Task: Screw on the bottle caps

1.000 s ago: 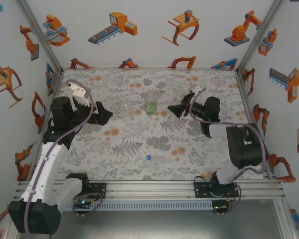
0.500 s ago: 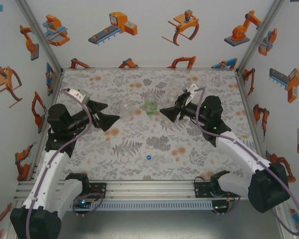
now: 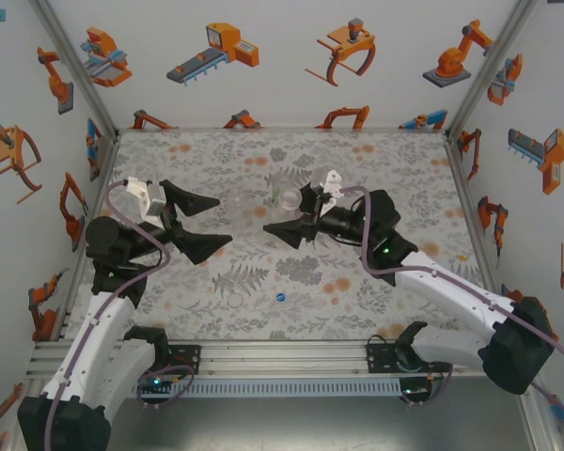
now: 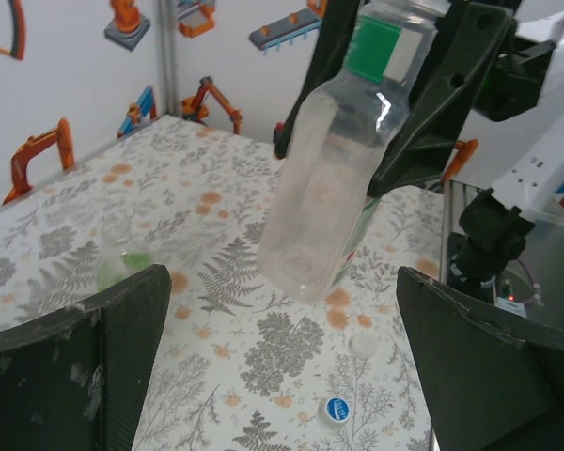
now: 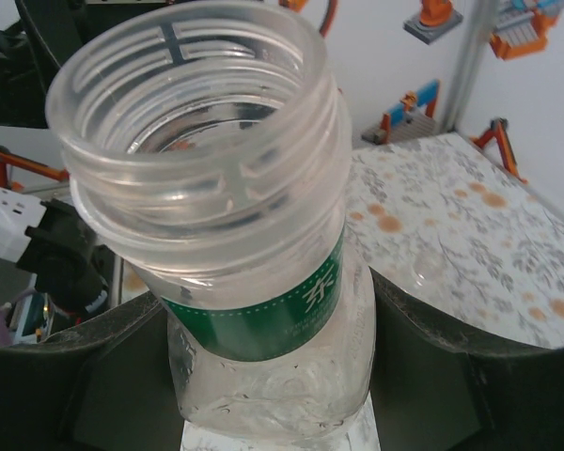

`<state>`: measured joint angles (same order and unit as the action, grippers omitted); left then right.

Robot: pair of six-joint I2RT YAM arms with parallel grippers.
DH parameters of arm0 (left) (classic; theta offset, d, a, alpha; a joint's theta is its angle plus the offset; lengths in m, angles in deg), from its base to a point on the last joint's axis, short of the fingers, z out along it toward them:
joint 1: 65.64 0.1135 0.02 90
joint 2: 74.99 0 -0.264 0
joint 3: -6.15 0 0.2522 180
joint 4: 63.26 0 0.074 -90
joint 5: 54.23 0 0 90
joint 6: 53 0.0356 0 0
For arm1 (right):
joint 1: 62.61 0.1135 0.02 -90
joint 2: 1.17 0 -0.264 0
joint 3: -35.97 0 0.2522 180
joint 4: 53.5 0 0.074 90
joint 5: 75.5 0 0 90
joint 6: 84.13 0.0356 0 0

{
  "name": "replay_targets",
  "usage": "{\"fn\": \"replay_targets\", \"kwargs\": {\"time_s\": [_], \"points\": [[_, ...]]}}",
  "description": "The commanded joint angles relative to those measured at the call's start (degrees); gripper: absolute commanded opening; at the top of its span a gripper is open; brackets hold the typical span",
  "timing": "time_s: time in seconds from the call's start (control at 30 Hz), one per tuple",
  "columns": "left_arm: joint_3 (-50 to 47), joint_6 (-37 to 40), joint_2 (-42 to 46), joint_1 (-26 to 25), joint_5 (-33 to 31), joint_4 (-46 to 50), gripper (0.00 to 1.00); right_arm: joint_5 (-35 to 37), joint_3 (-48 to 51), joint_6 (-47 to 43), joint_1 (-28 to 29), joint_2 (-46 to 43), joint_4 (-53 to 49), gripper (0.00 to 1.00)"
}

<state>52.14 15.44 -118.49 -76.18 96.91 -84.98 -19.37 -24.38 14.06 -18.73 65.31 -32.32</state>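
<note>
My right gripper (image 3: 291, 218) is shut on a clear bottle (image 5: 254, 235) with a green label. It holds the bottle tilted above the middle of the table, and the threaded mouth is bare. In the left wrist view the same bottle (image 4: 329, 178) hangs ahead of my open left gripper (image 4: 282, 376), apart from it, with nothing between the fingers. My left gripper (image 3: 199, 224) stands left of the right one. A blue cap (image 3: 279, 297) and a white cap (image 3: 235, 300) lie on the near part of the table. The green-tinted bottle (image 3: 284, 197) and another clear bottle (image 3: 242, 200) stand farther back.
The floral table (image 3: 376, 282) is walled on three sides by white panels with orange robot pictures. An aluminium rail (image 3: 282, 352) with both arm bases runs along the near edge. In the left wrist view the blue cap (image 4: 336, 411) and the white cap (image 4: 362, 346) lie below the bottle.
My right gripper has carried the bottle leftward to the table's middle. My left gripper has risen and swung right to face it. Both grips are unchanged.
</note>
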Motion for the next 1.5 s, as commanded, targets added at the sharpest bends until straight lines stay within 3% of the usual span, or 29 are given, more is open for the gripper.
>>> {"fn": "replay_targets", "kwargs": {"time_s": [0.0,0.13,0.33,0.8,0.97,1.17,1.47], "points": [[0.1,-3.3,0.2,-1.8,4.9,-5.5,0.97,0.3,-4.9,1.2,2.7,2.6,6.9,0.21],[0.3,-2.8,-0.1,-4.2,6.5,-5.1,0.97,-1.2,-9.1,1.8,5.5,5.9,7.0,0.21],[2.3,7.6,1.2,-8.0,3.2,5.7,0.97,-5.8,-13.4,5.9,7.6,9.0,8.6,0.21],[14.7,11.6,-8.0,-17.4,0.9,7.5,0.97,-6.6,-13.5,6.4,8.9,6.1,11.2,0.2],[16.7,11.7,-10.7,-21.7,0.7,4.2,0.97,-4.7,-12.5,6.9,9.5,4.8,15.1,0.2],[17.9,11.5,-12.6,-23.4,-1.2,1.3,1.0,-5.3,-12.5,8.1,10.4,3.9,16.9,0.2],[19.3,9.8,-14.4,-24.9,-1.3,-1.3,0.92,-4.0,-10.6,6.6,10.8,2.1,16.8,0.2]]}}
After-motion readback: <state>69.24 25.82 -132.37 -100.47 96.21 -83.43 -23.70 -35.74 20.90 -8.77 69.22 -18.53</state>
